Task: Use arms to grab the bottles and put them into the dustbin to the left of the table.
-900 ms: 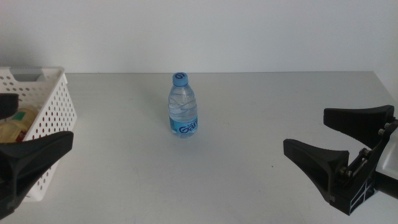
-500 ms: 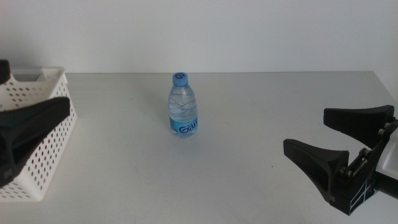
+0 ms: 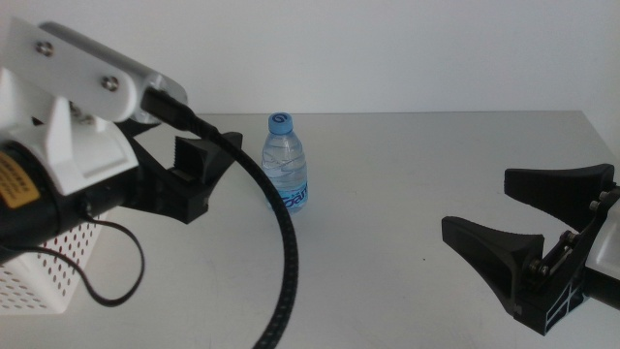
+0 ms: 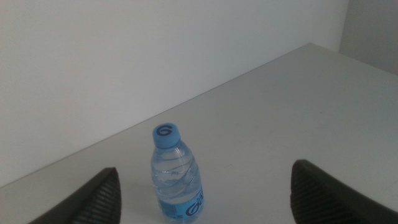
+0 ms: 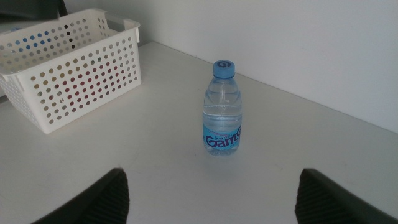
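A clear water bottle with a blue cap and blue label stands upright on the table, left of its middle. My left gripper hangs just left of the bottle and points at it. In the left wrist view the left gripper is open, with the bottle ahead between the jaws and untouched. My right gripper waits open at the right edge, and its wrist view shows the bottle far ahead. The white perforated dustbin stands at the table's left end, mostly hidden behind the left arm in the middle view.
The left arm's white housing and thick black cable fill the left of the middle view, and the cable loops down in front of the bottle. Coloured shapes show through the dustbin's holes. A white wall runs along the table's far edge.
The left arm has swung to the right from over the dustbin toward the bottle. The bottle and the right arm have not moved.
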